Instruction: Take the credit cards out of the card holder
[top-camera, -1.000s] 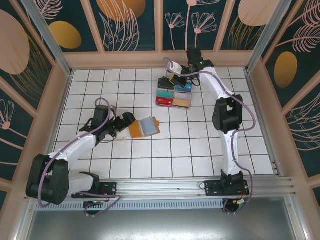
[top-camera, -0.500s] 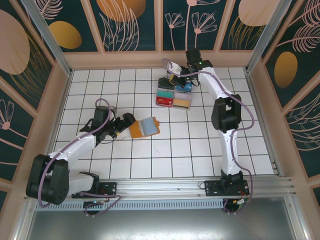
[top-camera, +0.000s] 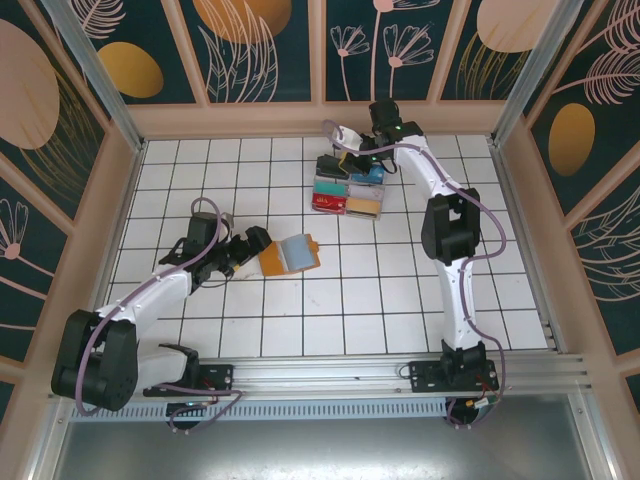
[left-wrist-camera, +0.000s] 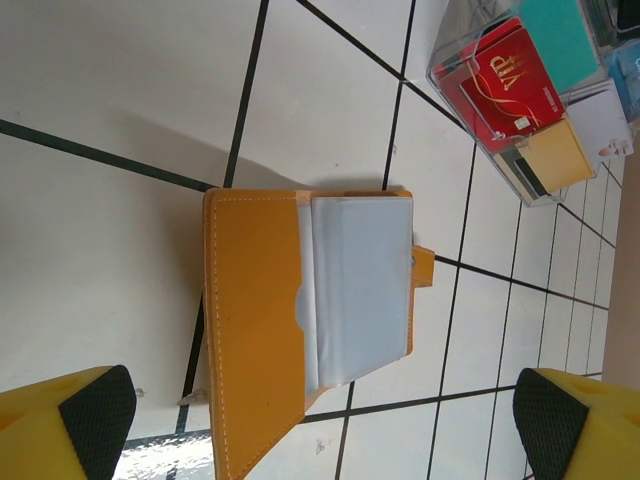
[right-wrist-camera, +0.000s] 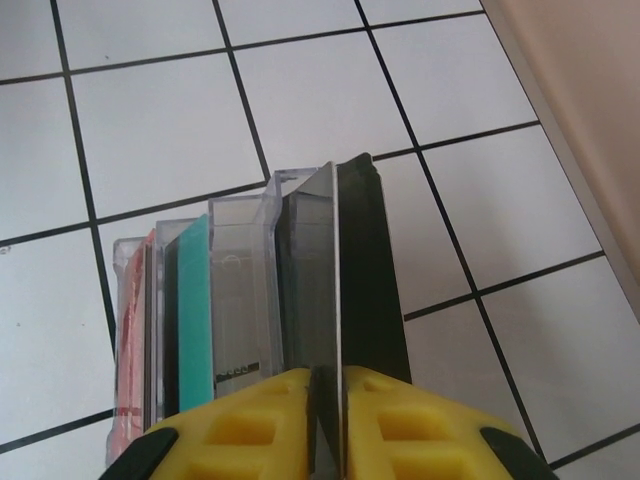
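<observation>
The card holder (top-camera: 290, 254) lies open on the tiles, tan-orange outside with a pale grey-blue pocket (left-wrist-camera: 360, 285). No card shows in that pocket. My left gripper (top-camera: 252, 250) sits just left of it, wide open; its black pads (left-wrist-camera: 95, 410) straddle the holder's near end without touching it. At the back, my right gripper (top-camera: 366, 150) hangs over a clear card box (top-camera: 348, 190). Its yellow fingers (right-wrist-camera: 260, 420) are starting to open around a thin credit card (right-wrist-camera: 337, 270) seen edge-on, standing at the box's right end.
The clear box (right-wrist-camera: 240, 290) holds card stacks in red, teal, black and gold; a red VIP card (left-wrist-camera: 505, 80) shows in it. The back wall (top-camera: 320, 120) runs just behind the box, and wooden side walls frame the tiled floor.
The right wrist has edged slightly left over the box. The left arm and the card holder have not moved.
</observation>
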